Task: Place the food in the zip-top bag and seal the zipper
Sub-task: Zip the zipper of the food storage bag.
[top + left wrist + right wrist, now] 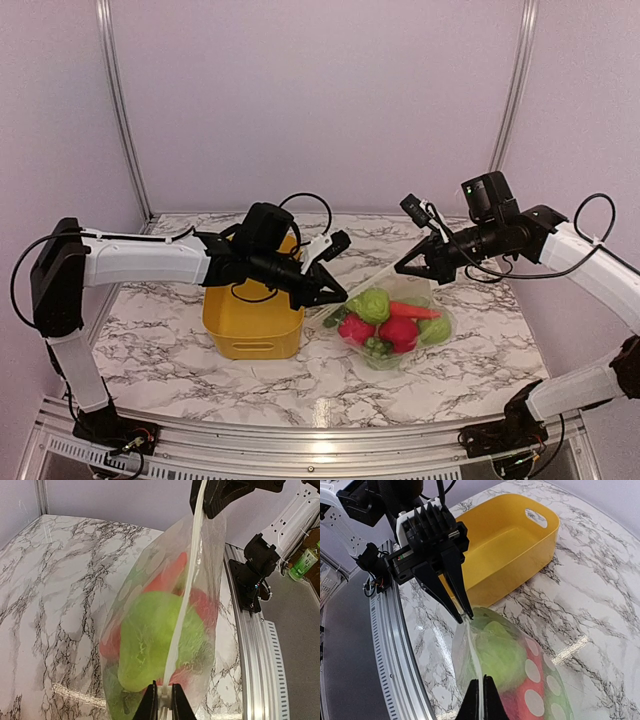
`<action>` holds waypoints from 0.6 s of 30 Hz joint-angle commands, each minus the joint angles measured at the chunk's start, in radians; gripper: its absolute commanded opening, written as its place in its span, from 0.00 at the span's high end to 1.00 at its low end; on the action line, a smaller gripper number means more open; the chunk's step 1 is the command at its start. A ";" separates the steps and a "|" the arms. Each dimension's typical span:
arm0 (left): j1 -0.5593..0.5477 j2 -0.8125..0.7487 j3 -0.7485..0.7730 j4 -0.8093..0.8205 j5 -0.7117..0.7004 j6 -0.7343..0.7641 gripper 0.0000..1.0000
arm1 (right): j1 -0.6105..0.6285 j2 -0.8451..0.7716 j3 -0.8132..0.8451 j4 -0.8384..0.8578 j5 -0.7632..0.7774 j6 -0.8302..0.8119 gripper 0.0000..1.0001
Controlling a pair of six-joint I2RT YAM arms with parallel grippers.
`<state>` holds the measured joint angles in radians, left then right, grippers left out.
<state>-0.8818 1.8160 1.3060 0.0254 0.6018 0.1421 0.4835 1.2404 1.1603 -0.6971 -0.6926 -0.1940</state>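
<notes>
Top: I look down from behind, over the whole table (150, 340).
Wrists: close in, facing each other; both share the zip-top bag (150, 645).

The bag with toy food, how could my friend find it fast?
Find the marble table, then its yellow bin. Right of the bin is the bag, pinched by the left claw and right claw. It alone is see-through, dotted white and stuffed with red and green toy food.
</notes>
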 commanded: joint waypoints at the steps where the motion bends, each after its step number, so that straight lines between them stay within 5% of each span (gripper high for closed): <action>1: 0.019 -0.037 -0.046 -0.077 -0.012 0.011 0.96 | -0.008 -0.006 0.050 0.033 0.010 -0.001 1.00; 18: 0.047 -0.079 -0.145 -0.100 -0.008 0.027 0.95 | -0.014 0.033 0.072 0.040 0.016 -0.005 1.00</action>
<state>-0.8551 1.7542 1.2022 0.0246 0.6025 0.1509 0.4820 1.2648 1.1652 -0.6895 -0.6899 -0.1944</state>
